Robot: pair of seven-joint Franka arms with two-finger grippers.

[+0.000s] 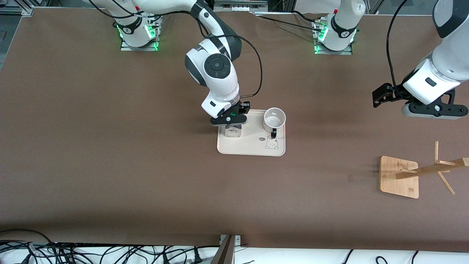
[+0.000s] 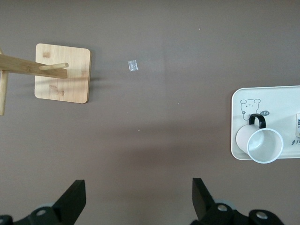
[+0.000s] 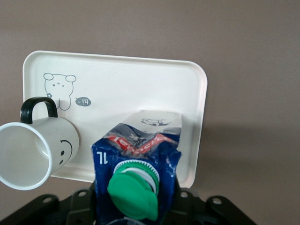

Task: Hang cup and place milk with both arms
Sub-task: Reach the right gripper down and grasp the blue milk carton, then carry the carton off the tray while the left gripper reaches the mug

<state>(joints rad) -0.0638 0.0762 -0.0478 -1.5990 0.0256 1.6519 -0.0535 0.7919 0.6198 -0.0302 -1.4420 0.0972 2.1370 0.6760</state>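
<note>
The milk [image 3: 136, 154], a blue-topped carton with a green cap, stands on the cream tray [image 3: 117, 79] at the end toward the right arm. My right gripper [image 1: 232, 125] is down over it, and its jaws press the carton's two sides. Seen from across the table, the milk [image 1: 233, 131] is mostly hidden under that hand. The white cup [image 1: 274, 119] with a smiley face and black handle stands upright beside it on the tray [image 1: 249, 146]. My left gripper [image 2: 139, 197] hangs open over bare table toward the left arm's end and waits.
A wooden rack with pegs rises from a square base [image 1: 399, 176] toward the left arm's end, nearer the front camera than the tray. A small pale mark [image 1: 350, 178] lies on the brown tabletop beside the base.
</note>
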